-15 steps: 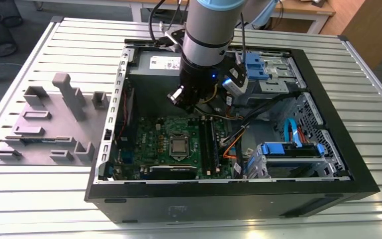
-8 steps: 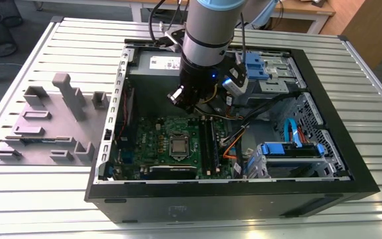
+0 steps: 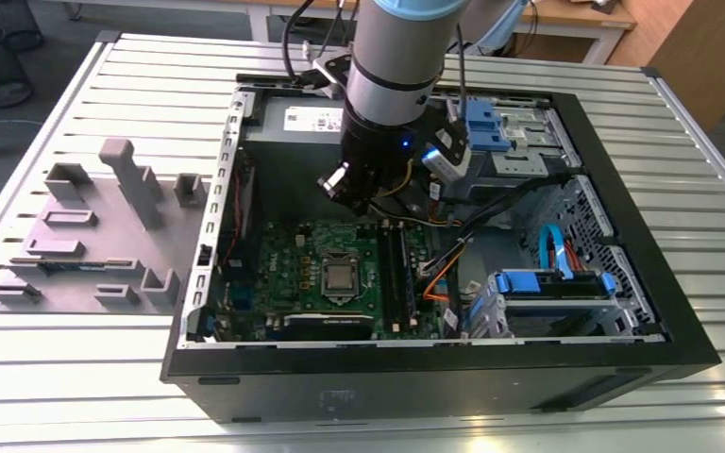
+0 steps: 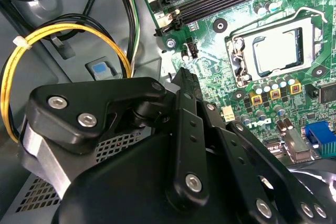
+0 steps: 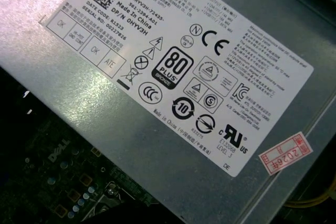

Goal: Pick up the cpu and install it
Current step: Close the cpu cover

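Ribbed white metal table (image 3: 110, 75) carries an open black computer case (image 3: 665, 283); the silvery square cpu (image 3: 339, 276) sits in the green motherboard's socket, at six o'clock from the black gripper (image 3: 360, 200). In the second wrist view, the cpu (image 4: 274, 51) lies framed; the fingers are not parted. In the first wrist view, a grey labelled power-supply box (image 5: 157, 145) shows.

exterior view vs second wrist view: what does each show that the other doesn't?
Exterior view alone: the whole open computer case, grey fixture blocks on the slatted table, blue drive caddies. Second wrist view alone: the gripper linkage up close, a yellow cable loop. Both: the green motherboard with the cpu in its socket.
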You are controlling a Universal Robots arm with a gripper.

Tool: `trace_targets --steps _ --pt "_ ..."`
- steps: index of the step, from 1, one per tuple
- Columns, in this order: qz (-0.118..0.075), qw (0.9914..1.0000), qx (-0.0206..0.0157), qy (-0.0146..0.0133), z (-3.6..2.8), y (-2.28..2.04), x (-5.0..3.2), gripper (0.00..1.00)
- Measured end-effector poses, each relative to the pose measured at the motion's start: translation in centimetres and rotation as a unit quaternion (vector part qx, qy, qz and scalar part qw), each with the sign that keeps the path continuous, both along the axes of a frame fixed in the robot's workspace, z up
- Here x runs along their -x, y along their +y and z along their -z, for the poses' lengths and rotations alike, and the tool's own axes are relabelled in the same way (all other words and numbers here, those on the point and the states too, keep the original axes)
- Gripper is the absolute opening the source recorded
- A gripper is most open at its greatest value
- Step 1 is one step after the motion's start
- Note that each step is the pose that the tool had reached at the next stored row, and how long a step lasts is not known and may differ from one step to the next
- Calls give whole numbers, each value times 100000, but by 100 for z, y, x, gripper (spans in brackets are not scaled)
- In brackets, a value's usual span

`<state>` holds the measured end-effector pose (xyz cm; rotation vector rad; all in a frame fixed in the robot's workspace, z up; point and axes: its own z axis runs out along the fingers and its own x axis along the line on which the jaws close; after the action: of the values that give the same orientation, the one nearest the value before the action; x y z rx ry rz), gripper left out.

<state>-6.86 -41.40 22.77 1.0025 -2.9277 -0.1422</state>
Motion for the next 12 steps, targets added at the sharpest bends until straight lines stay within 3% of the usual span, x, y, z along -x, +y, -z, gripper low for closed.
trace_targets --steps 12 --pt "0 100000 34 -2 0 0 0 11"
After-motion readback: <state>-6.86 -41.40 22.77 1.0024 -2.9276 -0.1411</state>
